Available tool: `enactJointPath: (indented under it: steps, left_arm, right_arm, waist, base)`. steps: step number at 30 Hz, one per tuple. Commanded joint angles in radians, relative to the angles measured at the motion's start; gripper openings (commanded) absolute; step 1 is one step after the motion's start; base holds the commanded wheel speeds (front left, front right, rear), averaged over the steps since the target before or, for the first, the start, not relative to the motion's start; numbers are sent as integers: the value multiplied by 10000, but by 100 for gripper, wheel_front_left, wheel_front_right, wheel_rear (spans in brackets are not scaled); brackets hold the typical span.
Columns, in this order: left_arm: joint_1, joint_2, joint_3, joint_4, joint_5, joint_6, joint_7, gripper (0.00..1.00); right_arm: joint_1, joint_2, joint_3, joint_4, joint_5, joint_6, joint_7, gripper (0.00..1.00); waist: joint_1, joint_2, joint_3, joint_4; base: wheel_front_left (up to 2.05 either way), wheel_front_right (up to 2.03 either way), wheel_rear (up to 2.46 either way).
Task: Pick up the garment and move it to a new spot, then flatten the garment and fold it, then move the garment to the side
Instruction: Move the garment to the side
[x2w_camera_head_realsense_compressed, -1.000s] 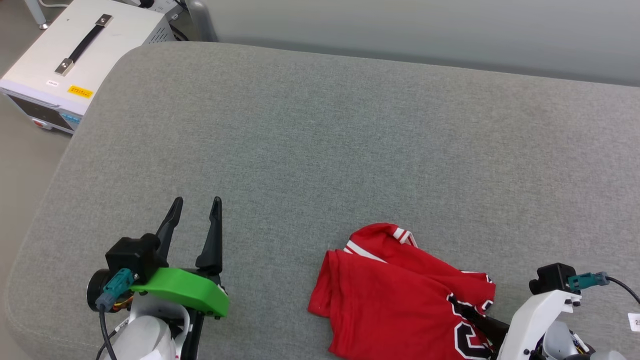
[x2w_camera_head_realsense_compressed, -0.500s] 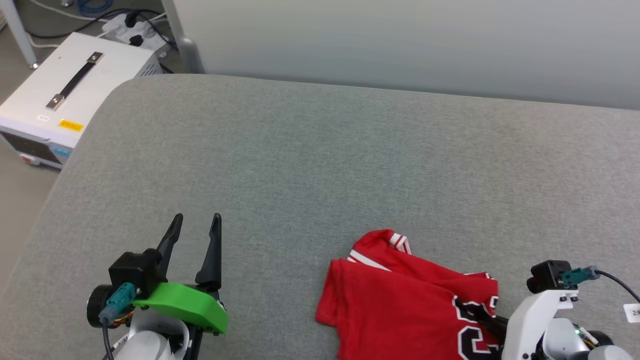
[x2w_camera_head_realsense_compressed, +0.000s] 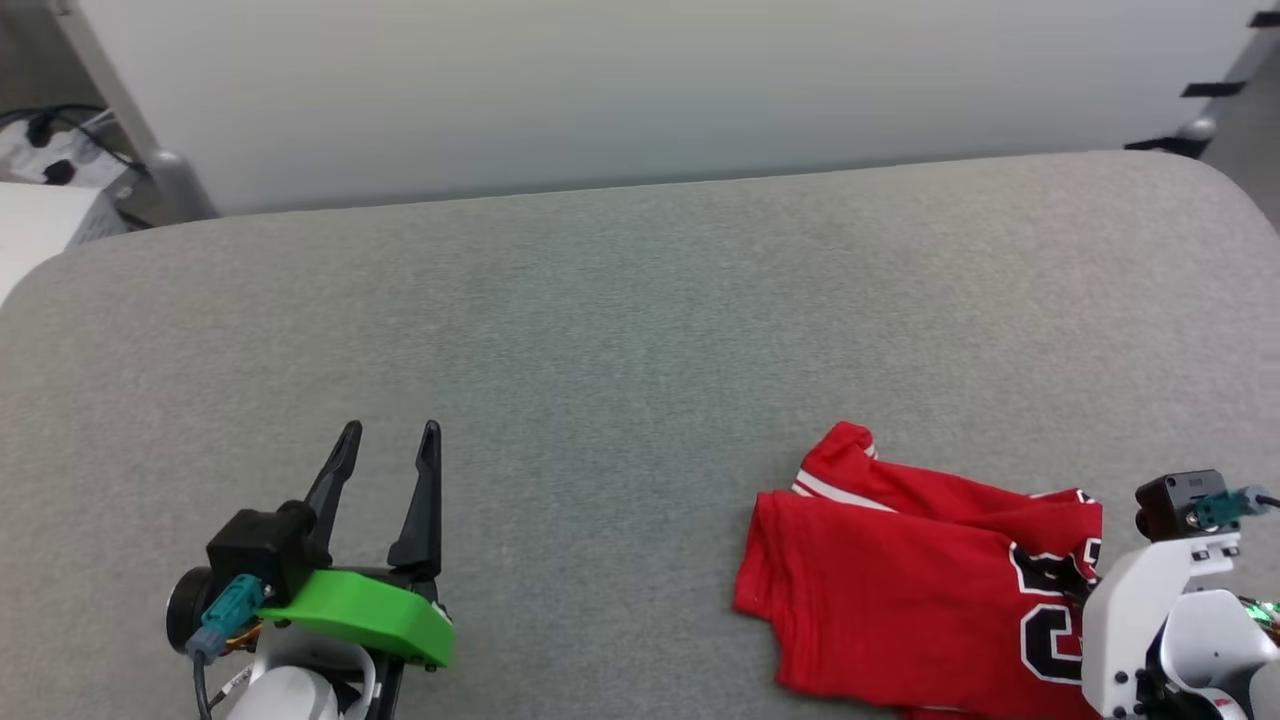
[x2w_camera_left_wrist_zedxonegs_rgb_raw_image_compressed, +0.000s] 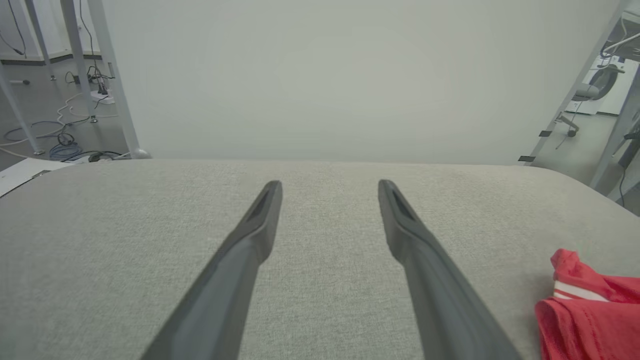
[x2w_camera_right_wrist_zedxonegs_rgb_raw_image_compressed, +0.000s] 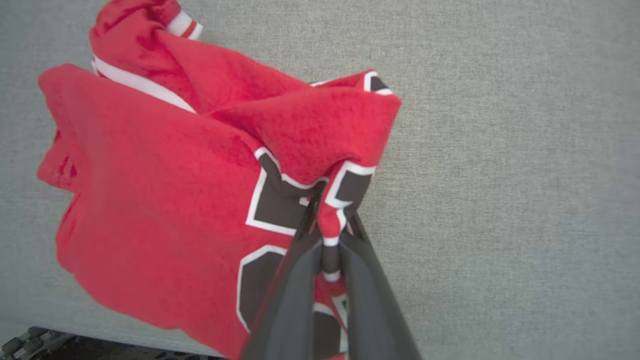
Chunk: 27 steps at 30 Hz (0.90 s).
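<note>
The garment (x2w_camera_head_realsense_compressed: 900, 590), a red shirt with a black-and-white number, lies crumpled on the grey cushion (x2w_camera_head_realsense_compressed: 600, 330) at the lower right. In the right wrist view my right gripper (x2w_camera_right_wrist_zedxonegs_rgb_raw_image_compressed: 331, 225) is shut on a fold of the garment (x2w_camera_right_wrist_zedxonegs_rgb_raw_image_compressed: 175, 175) at the number's edge, and the cloth bunches up from the pinch. In the head view my right arm's white wrist (x2w_camera_head_realsense_compressed: 1150, 620) covers those fingers. My left gripper (x2w_camera_head_realsense_compressed: 390, 432) stands open and holds nothing at the lower left, well away from the shirt. Between its spread fingers (x2w_camera_left_wrist_zedxonegs_rgb_raw_image_compressed: 327, 185) lies bare cushion, with the garment (x2w_camera_left_wrist_zedxonegs_rgb_raw_image_compressed: 585, 320) off to the right.
A pale wall panel (x2w_camera_head_realsense_compressed: 600, 90) rises behind the cushion. At the far left are a white box (x2w_camera_head_realsense_compressed: 30, 230) and a metal leg (x2w_camera_head_realsense_compressed: 150, 150) with cables. The cushion's front edge (x2w_camera_right_wrist_zedxonegs_rgb_raw_image_compressed: 30, 340) runs close under the garment. Wide bare cushion lies between the two arms.
The head camera has swung to the right, shifting the whole picture. My right gripper has closed tighter on the fold by the number. The left gripper has moved to the right and kept its opening.
</note>
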Motion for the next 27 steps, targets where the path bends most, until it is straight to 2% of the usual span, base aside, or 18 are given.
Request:
enactJointPath:
  steps: [1, 4, 9, 10, 18, 27]
  left_arm:
    - [-97, -48, 59, -91, 145, -10, -56, 100]
    - [-243, 21, 137, -385, 273, -92, -56, 100]
    - [-815, 184, 121, -735, 494, -308, -56, 100]
    - [-1288, 252, 43, -977, 589, -470, -19, 100]
    - [-2767, 435, -165, -1530, 893, -889, 180, 100]
    - [-4194, 561, -451, -2229, 1166, -1376, 392, 100]
  right_arm:
    - [-289, -72, 40, -108, -93, -9, 56, 0]
    - [-896, -282, 223, -113, -139, -9, 125, 0]
    - [-2027, -716, 284, 208, -342, -9, -4, 0]
    - [-2633, -1008, 24, 404, -506, -9, -177, 0]
    - [-4338, -1949, -1019, 1322, -1135, -9, -836, 0]
    - [-6150, -2729, -2209, 2744, -2107, -9, -1781, 0]
  waist:
    - [0, -1, 547, -1333]
    - [0, -1, 1106, -2048]
    - [0, -1, 2048, -2662]
    - [0, -1, 2761, -2726]
    - [0, -1, 4619, -2388]
    - [0, -1, 6278, -1539]
  base:
    - [0, 0, 0]
    - [0, 0, 0]
    - [0, 0, 0]
    - [0, 0, 0]
    - [0, 0, 0]
    - [0, 0, 0]
